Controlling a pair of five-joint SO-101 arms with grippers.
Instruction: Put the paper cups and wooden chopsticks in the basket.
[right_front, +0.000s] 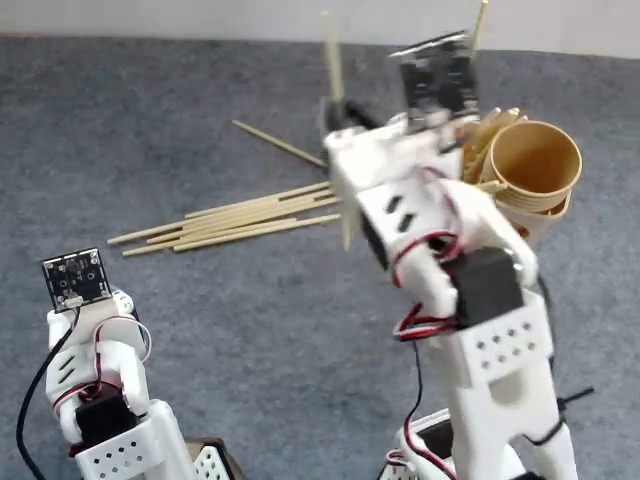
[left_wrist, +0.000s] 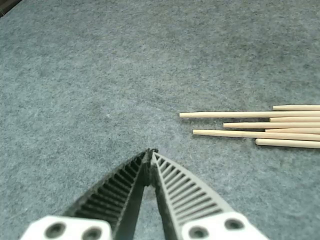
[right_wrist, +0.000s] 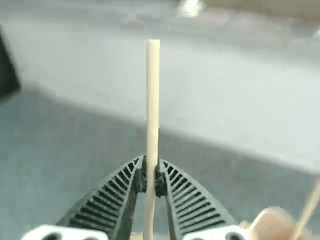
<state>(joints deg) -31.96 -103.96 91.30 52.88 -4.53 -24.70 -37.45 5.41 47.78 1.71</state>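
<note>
One chopstick (right_wrist: 152, 90) stands upright, pinched in my right gripper (right_wrist: 151, 172). Cups (right_front: 535, 165) sit near it. My left gripper (left_wrist: 150, 153) is closed, empty.

Thin wooden chopsticks (right_front: 230, 222) lie bundled on the carpeted desk (right_front: 150, 120), left of stacked round paper cups (right_front: 535, 165). A lone chopstick (right_front: 278, 144) lies behind them.

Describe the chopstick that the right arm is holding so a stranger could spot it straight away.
On the grey mat, find the taller white arm beside the paper cups; its right gripper is shut on one chopstick. That chopstick stands upright in the air, while the other chopsticks lie flat on the mat or poke out beside the cups.
</note>
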